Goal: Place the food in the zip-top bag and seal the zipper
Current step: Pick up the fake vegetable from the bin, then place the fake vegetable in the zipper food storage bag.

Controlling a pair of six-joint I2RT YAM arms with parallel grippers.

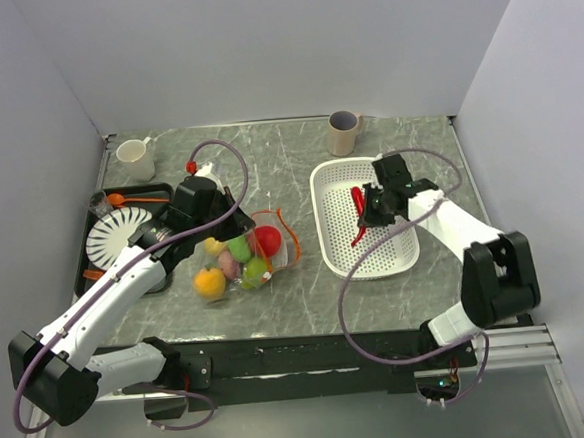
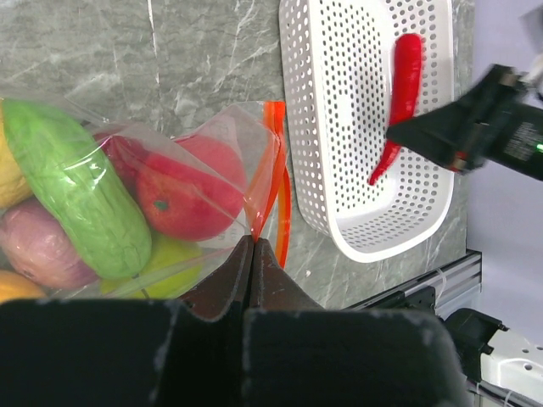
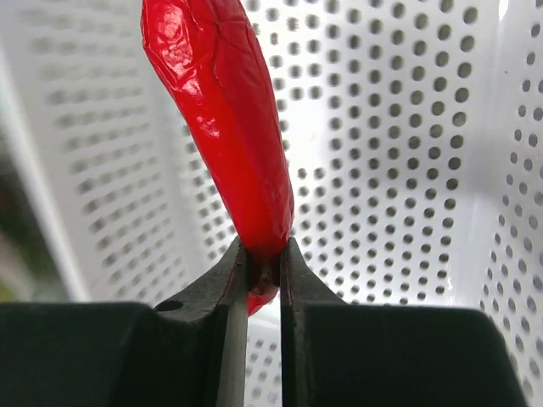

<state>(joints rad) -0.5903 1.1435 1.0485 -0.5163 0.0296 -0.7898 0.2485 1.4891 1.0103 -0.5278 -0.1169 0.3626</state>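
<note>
Top view: zip-top bag [image 1: 274,242] sits mid-table with six foods [image 1: 238,249] inside, and one red chili [image 1: 357,206] over in the white basket [image 1: 387,254].

Left wrist: left gripper [image 2: 253,242] is pinched tight on the floppy bag's mouth, right by the zipper [image 2: 282,212].

Right wrist: right gripper [image 3: 264,256] clamps the chili around its middle — it looks light, glossy and probably slippery, so mid-body seems safer.

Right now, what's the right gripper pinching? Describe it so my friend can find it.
On the right of the grey marble table sits a white basket full of holes. Inside is a long, shiny red chili pepper, pinched around its middle by the right gripper. Unlike the plump foods in the clear bag, it is skinny and alone in the basket.
</note>
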